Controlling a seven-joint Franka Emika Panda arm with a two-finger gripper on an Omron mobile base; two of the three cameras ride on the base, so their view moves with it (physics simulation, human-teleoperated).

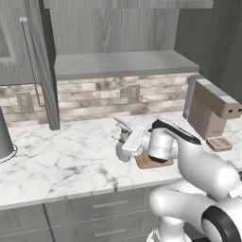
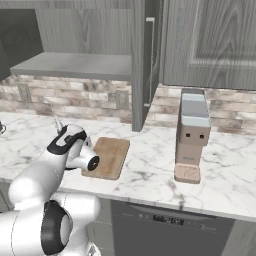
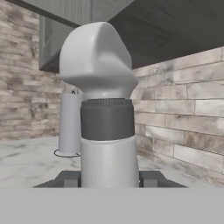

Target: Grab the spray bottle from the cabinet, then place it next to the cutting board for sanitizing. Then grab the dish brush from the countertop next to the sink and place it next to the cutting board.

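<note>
Standing upright between the claw [image 3: 109, 180] fingers, spray bottle [image 3: 105, 109] clamped.

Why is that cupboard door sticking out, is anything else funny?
The cabinet door hangs open over the countertop. Otherwise nothing stands out: the pincer holds the spray bottle upright beside the cutting board.

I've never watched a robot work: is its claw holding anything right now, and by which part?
Yes: the gripper clamps the spray bottle by its pale body, just below the dark collar under the nozzle head.
</note>
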